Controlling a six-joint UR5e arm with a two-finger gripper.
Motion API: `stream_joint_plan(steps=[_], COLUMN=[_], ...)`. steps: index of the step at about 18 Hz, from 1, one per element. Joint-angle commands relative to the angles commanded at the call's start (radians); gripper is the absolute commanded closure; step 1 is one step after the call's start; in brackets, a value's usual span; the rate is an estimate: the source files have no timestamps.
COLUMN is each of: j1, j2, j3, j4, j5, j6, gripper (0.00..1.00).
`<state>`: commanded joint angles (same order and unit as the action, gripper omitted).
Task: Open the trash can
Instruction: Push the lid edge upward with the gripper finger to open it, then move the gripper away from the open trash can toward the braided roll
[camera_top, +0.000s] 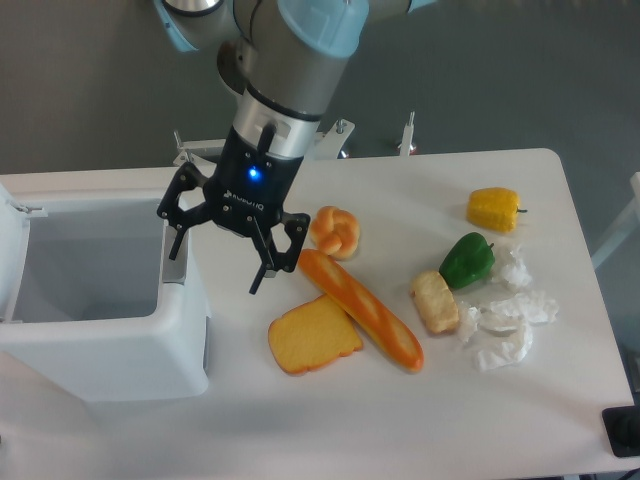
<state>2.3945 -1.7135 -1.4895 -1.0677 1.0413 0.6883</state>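
White table (400, 420) against grey wall. Trash can (110, 345) at left, lid up, interior visible. Gripper (218, 250) hangs over can's right rim, fingers apart, holding nothing. Baguette (362, 310), toast (313, 335), bun (335, 231), green pepper (467, 259), yellow pepper (494, 208) to the right.
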Motion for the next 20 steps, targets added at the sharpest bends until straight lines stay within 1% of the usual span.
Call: stream_joint_plan(steps=[3, 7, 10, 15, 20], j1=[-0.002, -0.003, -0.003, -0.003, -0.005], j2=[0.006, 0.018, 0.015, 0.012, 0.009], j3=[-0.003, -0.015, -0.017, -0.023, -0.026], j4=[0.000, 0.002, 0.003, 0.005, 0.009], j5=[0.115, 0.267, 0.292, 0.370, 0.379], j6=[0.123, 0.214, 0.237, 0.295, 0.303], gripper=[0.00, 0.00, 0.00, 0.00, 0.00])
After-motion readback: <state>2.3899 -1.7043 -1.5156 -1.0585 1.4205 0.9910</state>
